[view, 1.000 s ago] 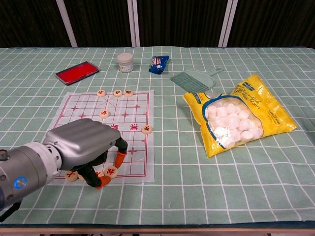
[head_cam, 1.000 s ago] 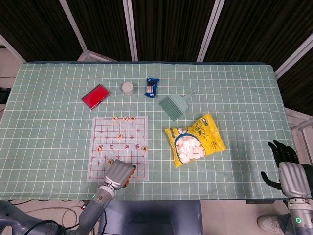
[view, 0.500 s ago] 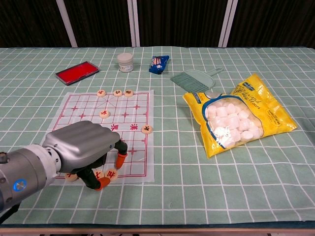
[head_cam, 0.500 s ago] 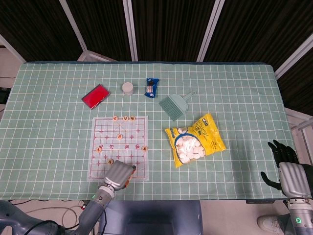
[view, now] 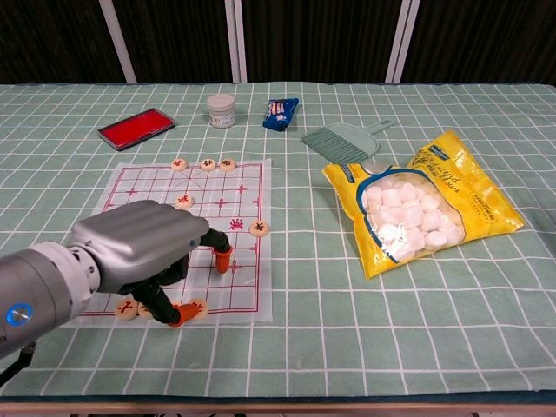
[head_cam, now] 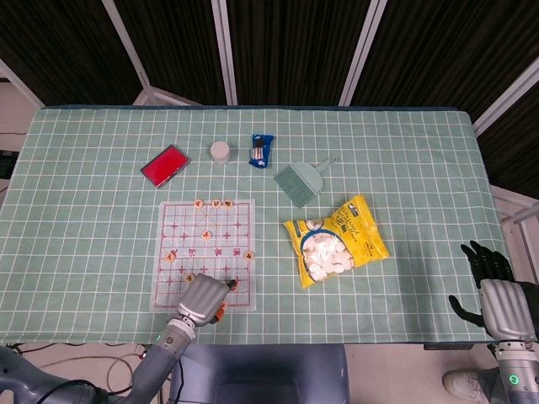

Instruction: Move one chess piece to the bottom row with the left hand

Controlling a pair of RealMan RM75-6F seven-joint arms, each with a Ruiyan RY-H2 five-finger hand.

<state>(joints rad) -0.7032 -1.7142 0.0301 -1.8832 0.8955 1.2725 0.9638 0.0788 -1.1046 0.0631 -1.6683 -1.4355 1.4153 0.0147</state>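
Observation:
A paper chess board (view: 130, 187) (head_cam: 181, 227) lies on the green checked cloth, with round wooden pieces scattered on it. My left hand (view: 139, 248) (head_cam: 204, 296) hovers over the board's near edge with its fingers spread. One piece (view: 198, 307) lies flat on the bottom row, just beside an orange fingertip (view: 178, 314) and not pinched. Another piece (view: 127, 308) sits to its left under the hand's edge. A second fingertip (view: 224, 259) stands apart, higher up the board. My right hand (head_cam: 497, 295) hangs off the table's right side, holding nothing.
Three pieces (view: 208, 162) line the board's far row and one (view: 259, 228) sits at its right edge. Behind the board are a red case (view: 135, 129), a white jar (view: 221, 110) and a blue packet (view: 281, 111). A green dustpan brush (view: 343, 139) and marshmallow bag (view: 421, 200) lie right.
The left hand's fingers have opened off the piece, which now lies on the bottom row. One finger has swung up the board. The right hand has not moved.

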